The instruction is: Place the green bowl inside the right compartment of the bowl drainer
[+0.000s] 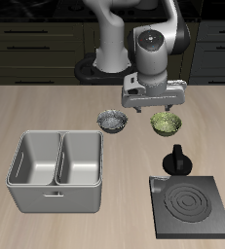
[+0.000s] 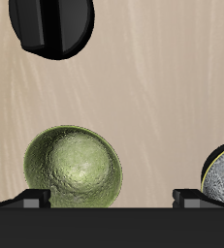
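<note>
In the exterior view, the green bowl (image 1: 167, 122) is seen resting on the table (image 1: 46, 107), farther back than the bowl drainer (image 1: 57, 170) and well apart from it. The gripper (image 1: 155, 107) is held above the green bowl, with its open jaws astride the bowl's side nearer the grey-white bowl (image 1: 113, 121). A black knobbed object (image 1: 176, 160) is seen nearer the table's front edge than the green bowl, just behind the dark square plate (image 1: 193, 206).

In the wrist view, the green bowl (image 2: 73, 168) is shown upright below the gripper (image 2: 112, 197), offset toward one fingertip (image 2: 31, 198) rather than centred between the two. The grey-white bowl (image 2: 223, 179) is cut off beside the other finger. The jaws are spread apart and nothing is held between them. The black knobbed object (image 2: 52, 25) is partly shown beyond the green bowl.
</note>
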Robot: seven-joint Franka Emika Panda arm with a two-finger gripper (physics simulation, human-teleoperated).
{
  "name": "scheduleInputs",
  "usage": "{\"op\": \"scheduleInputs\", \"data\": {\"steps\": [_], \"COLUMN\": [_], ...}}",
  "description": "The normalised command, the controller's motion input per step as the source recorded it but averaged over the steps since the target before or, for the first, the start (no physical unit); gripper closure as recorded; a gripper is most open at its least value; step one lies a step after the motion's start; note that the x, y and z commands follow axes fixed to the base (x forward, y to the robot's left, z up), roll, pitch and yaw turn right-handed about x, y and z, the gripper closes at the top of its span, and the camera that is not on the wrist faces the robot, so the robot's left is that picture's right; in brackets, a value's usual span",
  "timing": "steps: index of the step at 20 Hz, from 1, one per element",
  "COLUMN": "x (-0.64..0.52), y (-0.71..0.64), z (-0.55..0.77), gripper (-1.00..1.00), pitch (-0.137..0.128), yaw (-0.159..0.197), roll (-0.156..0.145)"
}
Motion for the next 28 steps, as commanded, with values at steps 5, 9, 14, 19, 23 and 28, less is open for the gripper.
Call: {"op": "scheduleInputs", "data": {"steps": [5,9,14,19,23,28], "x": [-0.07,-0.07,-0.05,-0.08,-0.08,-0.03], "y": [0.16,0.10,0.02,0.05,0.01,-0.04], "z": [-0.58,-0.41,-0.44,-0.17,-0.03,0.13], "gripper": [-1.00,-1.00,-1.00,1.00,1.00,1.00], "pitch": [0.102,0.084,0.084,0.035,0.007,-0.023], "yaw": [-0.006,-0.020,-0.004,-0.076,-0.025,-0.021], "roll": [0.019,0.036,0.002,0.085,0.024,0.018]}}
